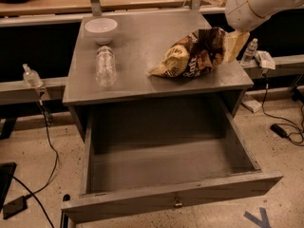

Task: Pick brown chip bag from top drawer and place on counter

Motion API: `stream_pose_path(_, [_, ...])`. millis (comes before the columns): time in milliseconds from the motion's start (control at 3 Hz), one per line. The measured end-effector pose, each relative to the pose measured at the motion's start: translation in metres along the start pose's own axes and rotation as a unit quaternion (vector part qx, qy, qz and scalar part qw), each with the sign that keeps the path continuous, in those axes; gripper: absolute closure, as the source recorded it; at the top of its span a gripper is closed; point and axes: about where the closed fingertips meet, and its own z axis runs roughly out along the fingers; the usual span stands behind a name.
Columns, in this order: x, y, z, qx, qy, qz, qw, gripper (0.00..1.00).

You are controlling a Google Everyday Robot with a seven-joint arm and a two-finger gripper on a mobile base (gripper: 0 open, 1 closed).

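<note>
The brown chip bag (pixel 190 56) lies on its side on the grey surface (pixel 142 34), over toward the right edge. The pincer (pixel 234 45) hangs at the bag's upper right end, right against the crinkled foil. It is spread, not clamped. Below, the top drawer (pixel 142 201) stands pulled wide open. A water bottle (pixel 105 66) lies at the left, with a white bowl (pixel 100 28) behind it.

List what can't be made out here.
Camera view only.
The gripper, at the bag's right end by the counter's right edge: whether it touches the bag is hidden by the bag's foil.
The arm: cut off by the top and right edges.
The drawer: its back is shadowed under the counter.
</note>
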Motion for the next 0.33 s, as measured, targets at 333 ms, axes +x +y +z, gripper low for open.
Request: stream_pose_path(333, [0.0,0.0,0.0,0.0,0.0,0.0,1.0,0.0])
